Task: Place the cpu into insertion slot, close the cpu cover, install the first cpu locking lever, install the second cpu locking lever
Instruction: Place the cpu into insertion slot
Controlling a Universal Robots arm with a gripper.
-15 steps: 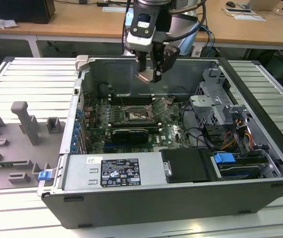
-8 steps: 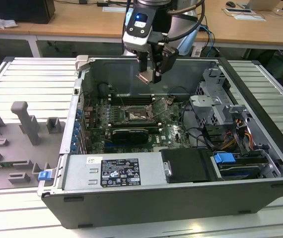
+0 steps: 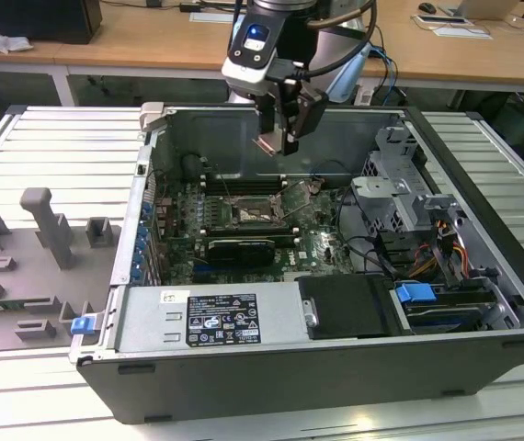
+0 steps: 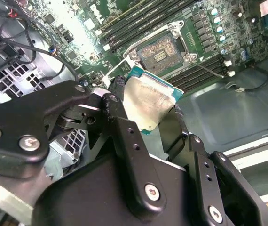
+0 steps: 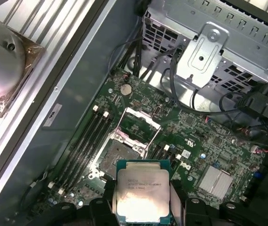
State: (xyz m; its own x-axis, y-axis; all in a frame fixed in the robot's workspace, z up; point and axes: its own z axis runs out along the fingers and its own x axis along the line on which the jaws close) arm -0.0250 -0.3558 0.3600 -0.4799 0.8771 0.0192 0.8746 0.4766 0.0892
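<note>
On the exterior view's left a grey tray (image 3: 104, 271) carries several grey blocks. A blue clip (image 3: 82, 323) sits at the corner of the open computer case (image 3: 336, 386) just beside it. Inside the case a labelled power supply (image 3: 207, 317) runs along the near wall. Behind it a black graphics card (image 3: 241, 250) lies on the green board (image 3: 184, 216).

Further along is the socket (image 3: 246, 216) – square, dark, metal-rimmed and with nothing in it. Its cover (image 3: 299, 197) is swung up on its hinge at the side toward the exterior view's right. In the first wrist view the socket (image 5: 117, 157) and the raised cover (image 5: 136, 127) sit just beyond the chip (image 5: 142, 195).

The claw (image 3: 280, 138) hangs in the air over the case, near the back wall and well above the board. It is closed on the chip (image 3: 268, 144), so the chip is in the air, apart from the socket. In the second wrist view the black fingers (image 4: 117, 94) press on two opposite edges of the chip (image 4: 148, 101) – pale metal top, teal border – and the bare socket (image 4: 161, 52) lies beyond it on the board.

Toward the exterior view's right stand a silver drive cage (image 3: 395, 179) and a blue tab (image 3: 416, 296) among loose cables.
</note>
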